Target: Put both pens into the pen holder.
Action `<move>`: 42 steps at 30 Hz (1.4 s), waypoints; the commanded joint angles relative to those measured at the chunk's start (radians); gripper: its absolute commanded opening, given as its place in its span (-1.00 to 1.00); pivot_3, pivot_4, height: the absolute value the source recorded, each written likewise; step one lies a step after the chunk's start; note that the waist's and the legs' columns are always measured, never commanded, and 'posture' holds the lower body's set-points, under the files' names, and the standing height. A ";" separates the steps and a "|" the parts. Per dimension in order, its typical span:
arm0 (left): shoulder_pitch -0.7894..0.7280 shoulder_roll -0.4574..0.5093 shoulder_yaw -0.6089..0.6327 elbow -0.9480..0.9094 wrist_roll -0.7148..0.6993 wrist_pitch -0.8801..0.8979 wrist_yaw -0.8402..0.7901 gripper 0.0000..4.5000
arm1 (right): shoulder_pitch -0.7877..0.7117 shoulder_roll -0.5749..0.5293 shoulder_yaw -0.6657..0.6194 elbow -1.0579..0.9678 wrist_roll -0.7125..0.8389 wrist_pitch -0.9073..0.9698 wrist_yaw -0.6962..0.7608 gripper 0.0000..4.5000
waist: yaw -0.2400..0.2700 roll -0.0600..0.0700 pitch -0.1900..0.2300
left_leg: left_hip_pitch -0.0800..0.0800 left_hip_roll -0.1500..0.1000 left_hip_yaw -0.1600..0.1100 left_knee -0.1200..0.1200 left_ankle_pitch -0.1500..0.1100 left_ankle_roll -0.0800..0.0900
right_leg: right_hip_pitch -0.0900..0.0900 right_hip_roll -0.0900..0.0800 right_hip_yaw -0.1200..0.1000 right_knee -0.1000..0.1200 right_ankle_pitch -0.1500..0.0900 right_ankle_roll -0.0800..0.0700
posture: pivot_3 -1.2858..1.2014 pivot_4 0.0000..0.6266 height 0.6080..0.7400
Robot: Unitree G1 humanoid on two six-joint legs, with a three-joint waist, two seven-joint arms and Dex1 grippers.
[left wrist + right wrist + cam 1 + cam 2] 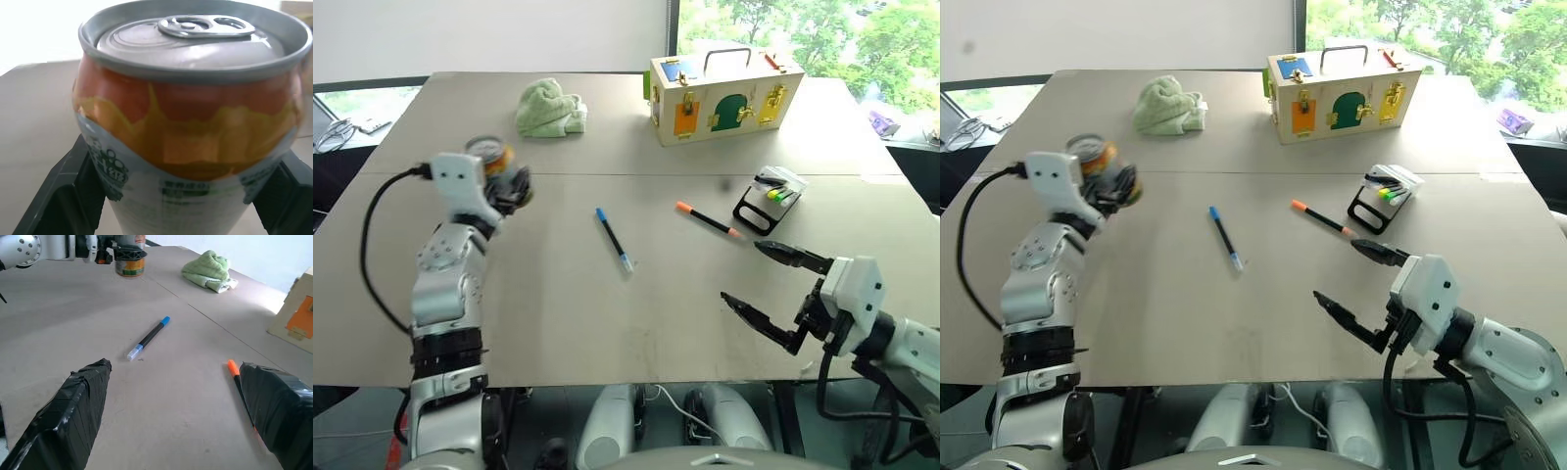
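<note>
Evidently my left gripper [509, 186], at the left of the frame, was clamped around an orange-and-white can [188, 122], its fingers [63, 196] hugging both sides. My right gripper [759, 284] hung wide apart and empty at the lower right. The blue-ended pen [614, 238] lay on the table [558, 323] at centre, the orange-capped pen [708, 219] right of it. Just beyond stood the pen holder [767, 201], seemingly carrying highlighters. Farther up were a wooden box [724, 98] and a green cloth [550, 108].
</note>
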 commanded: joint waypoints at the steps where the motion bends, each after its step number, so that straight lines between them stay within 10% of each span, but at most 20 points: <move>1: 0.032 0.024 0.070 -0.029 0.013 0.018 0.066 0.43 | -0.036 -0.005 0.016 0.019 0.011 -0.025 0.037 1.00 | 0.010 -0.003 0.000 | 0.000 0.000 0.000 0.000 0.000 0.000 | 0.000 0.000 0.000 0.000 0.000 0.000 | 0.03 -0.52 1.00; 4: 0.062 0.034 0.083 -0.018 0.016 0.015 0.078 0.43 | -0.063 -0.005 0.030 0.047 0.008 -0.030 0.057 1.00 | 0.012 -0.005 -0.001 | 0.001 0.000 -0.002 0.001 -0.001 -0.001 | 0.001 -0.001 -0.002 0.000 0.000 0.000 | 0.03 -0.52 1.00; 7: 0.086 0.024 0.112 -0.050 -0.035 0.020 0.051 0.98 | -0.103 -0.008 0.062 0.078 -0.018 -0.008 0.046 1.00 | 0.002 -0.005 -0.002 | 0.001 0.000 -0.002 0.001 -0.003 -0.004 | 0.001 -0.002 -0.002 0.000 0.002 -0.003 | 0.03 -0.52 1.00; 25: 0.534 0.090 0.256 -0.598 -0.403 0.275 -0.202 0.98 | -0.768 0.147 0.390 0.599 -0.233 0.392 -0.083 1.00 | 0.000 -0.001 0.000 | 0.000 -0.001 0.000 0.000 -0.003 -0.005 | -0.002 -0.006 -0.007 0.001 0.002 -0.005 | 0.03 -0.52 1.00; 42: 0.439 0.058 0.247 -0.627 -0.443 0.454 -0.002 0.98 | -0.655 0.134 0.345 0.420 -0.207 0.444 -0.056 1.00 | -0.001 0.000 -0.001 | 0.000 -0.001 0.000 -0.001 -0.003 -0.004 | -0.001 -0.006 -0.007 0.001 0.002 -0.004 | 0.03 -0.52 1.00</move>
